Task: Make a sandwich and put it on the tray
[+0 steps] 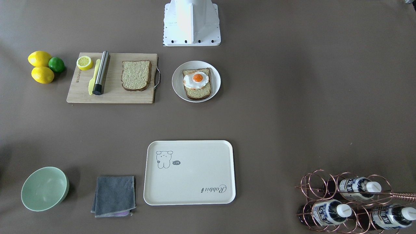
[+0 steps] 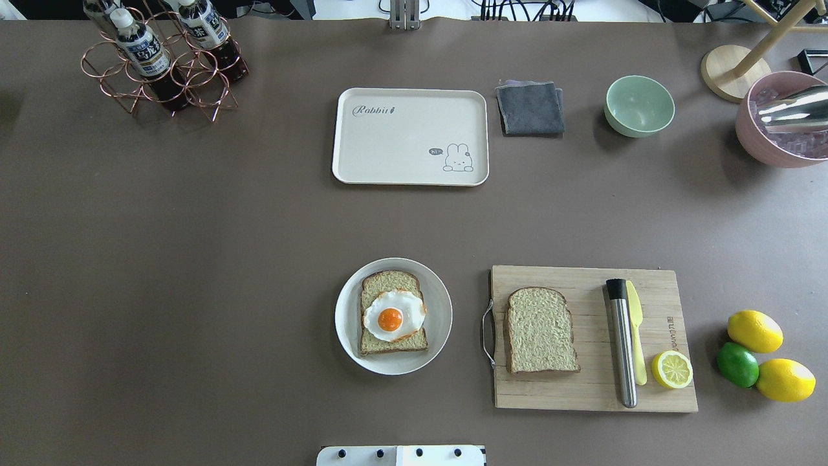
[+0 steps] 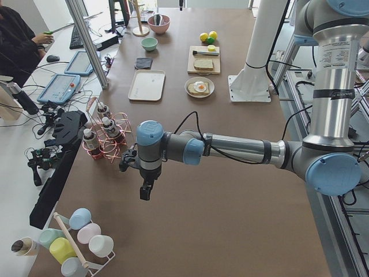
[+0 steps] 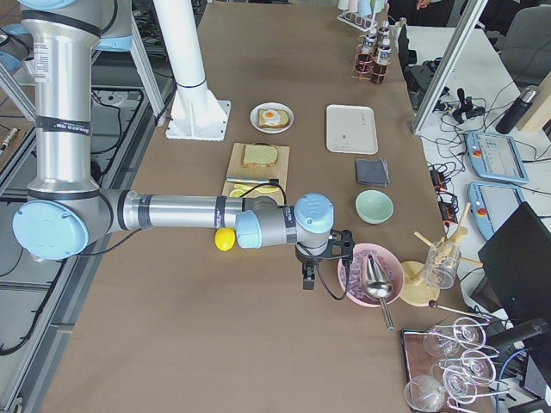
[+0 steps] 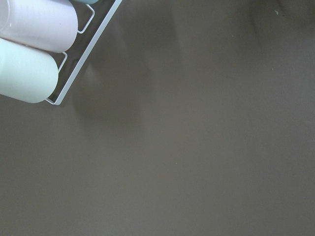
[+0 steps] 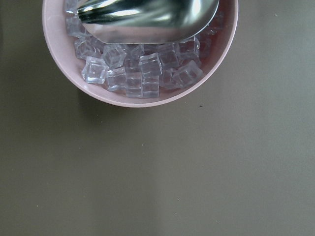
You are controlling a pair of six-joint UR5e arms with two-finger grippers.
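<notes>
Two bread slices lie apart on the table, not yet stacked. One slice [image 2: 393, 346] lies flat on a round white plate [image 2: 349, 336] close to the robot's base, with the fried egg [image 2: 393, 315] on top of it, yolk up. The other slice [image 2: 541, 330] lies flat on a wooden board [image 2: 582, 395] just beside the plate, on the robot's right. The same board carries a steel cylinder [image 2: 622, 343], a yellow knife [image 2: 636, 336] touching it, and a lemon half [image 2: 672, 369] at the knife's end. Two lemons [image 2: 755, 331] and a lime [image 2: 737, 364] sit off the board's right end.

The tray [image 2: 409, 137] lies at the far side of the table, across from the plate and well apart from both slices. A grey cloth [image 2: 530, 108] lies just beside it and a green bowl [image 2: 639, 105] stands further right. A copper rack [image 2: 162, 65] of bottles stands at the far left corner.

Both arms reach out towards the table's ends, far from the food. The left end effector [image 3: 146, 190] hangs over bare table between the bottle rack and a rack of pastel cups [image 5: 29, 49]. The right end effector [image 4: 308, 275] hangs just beside a pink bowl [image 6: 59, 73] of ice cubes with a metal scoop [image 6: 147, 14] in it. Neither has hold of anything that I can see, and how far either is open I cannot tell.
</notes>
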